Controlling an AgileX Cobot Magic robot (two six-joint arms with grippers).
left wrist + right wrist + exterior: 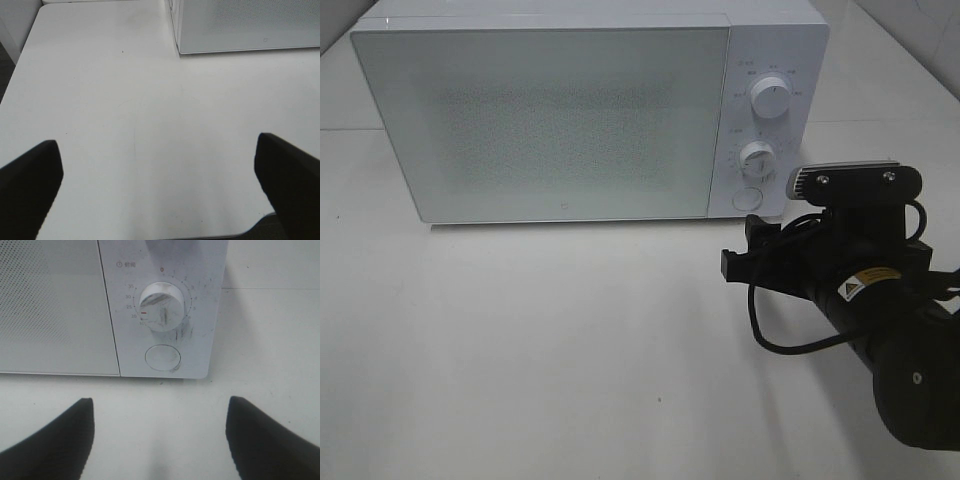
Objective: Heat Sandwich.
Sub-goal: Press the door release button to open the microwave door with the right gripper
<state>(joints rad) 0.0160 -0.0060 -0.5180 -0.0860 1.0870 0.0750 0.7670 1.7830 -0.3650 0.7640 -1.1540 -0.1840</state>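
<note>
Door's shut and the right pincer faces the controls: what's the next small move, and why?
Probably back the right pincer away from the microwave. The door is shut, no sandwich shows outside, and the red mark on the timer knob sits well off zero, so heating looks set; the pincer is open and empty.

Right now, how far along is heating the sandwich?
Done: microwave door shut; no sandwich in view, possibly inside behind the frosted door. In hand: right gripper open, facing the timer knob, whose red mark sits off zero. The left gripper hangs open over the table. Left: probably retrieving it.
</note>
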